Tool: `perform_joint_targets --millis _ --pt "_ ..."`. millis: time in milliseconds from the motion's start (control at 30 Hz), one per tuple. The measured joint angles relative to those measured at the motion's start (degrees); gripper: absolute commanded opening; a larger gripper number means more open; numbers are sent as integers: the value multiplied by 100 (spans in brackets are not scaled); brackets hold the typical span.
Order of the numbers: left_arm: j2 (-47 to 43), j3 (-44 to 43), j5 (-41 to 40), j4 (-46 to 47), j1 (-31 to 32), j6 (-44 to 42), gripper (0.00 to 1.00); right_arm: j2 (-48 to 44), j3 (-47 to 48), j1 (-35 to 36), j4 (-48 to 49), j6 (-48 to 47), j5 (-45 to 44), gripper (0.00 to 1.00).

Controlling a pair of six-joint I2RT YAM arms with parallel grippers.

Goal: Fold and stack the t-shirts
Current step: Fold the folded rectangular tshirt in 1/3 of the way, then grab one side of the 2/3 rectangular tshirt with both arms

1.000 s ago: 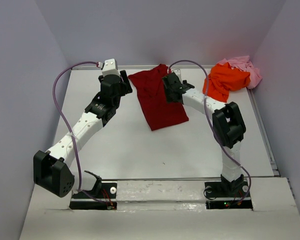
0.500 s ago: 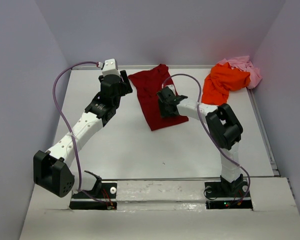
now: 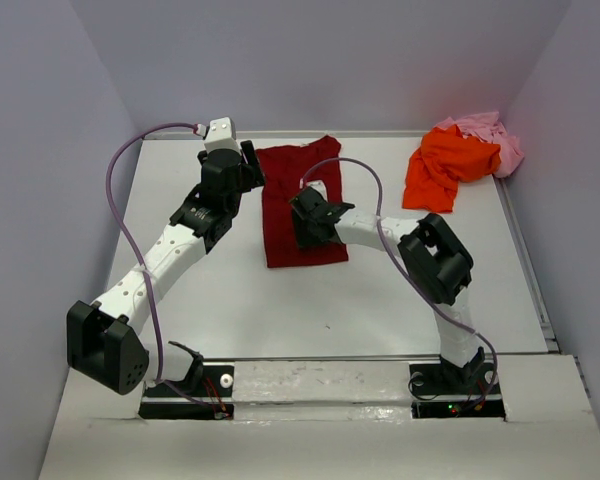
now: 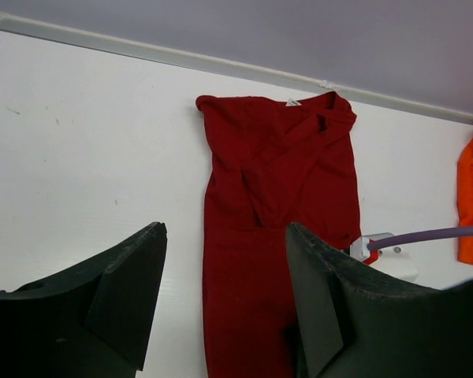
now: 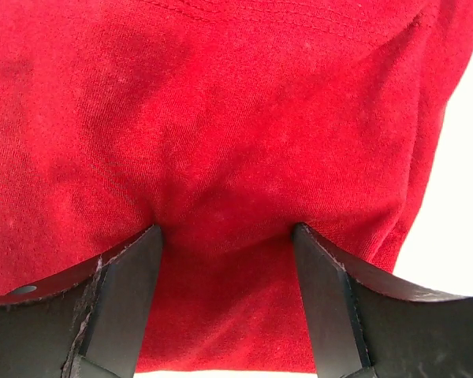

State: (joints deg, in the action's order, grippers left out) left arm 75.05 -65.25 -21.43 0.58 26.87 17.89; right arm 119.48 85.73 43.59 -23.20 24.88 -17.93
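The dark red cloth t-shirt (image 3: 283, 205) lies lengthwise twelve to six o'clock, collar at twelve; left gripper (image 3: 249, 166), right gripper (image 3: 307, 222) both spread.

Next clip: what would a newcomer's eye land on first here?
First, the dark red shirt lying flat at the middle of the far side, with the right gripper open and low over it. Then the bright orange shirt crumpled in the far right corner, with a pink shirt bunched behind it.
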Motion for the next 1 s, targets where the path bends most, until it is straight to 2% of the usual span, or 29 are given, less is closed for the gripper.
perform_joint_targets --millis 367,533,633,767,1000 --pt "7 0 2 0 2 11 72 -195 133 37 -518 -98 -46 74" --pt "-258 66 33 -33 79 186 72 -1257 39 37 -789 -155 -149 75" --pt "-564 144 319 -83 133 732 71 -2284 -308 37 -704 -129 -245 75" --pt "-1064 1091 1047 144 155 1600 70 -3421 -1316 37 -417 17 -308 75" --pt "-1204 3324 1945 356 179 2643 70 -3768 -3195 37 -85 468 -212 75"
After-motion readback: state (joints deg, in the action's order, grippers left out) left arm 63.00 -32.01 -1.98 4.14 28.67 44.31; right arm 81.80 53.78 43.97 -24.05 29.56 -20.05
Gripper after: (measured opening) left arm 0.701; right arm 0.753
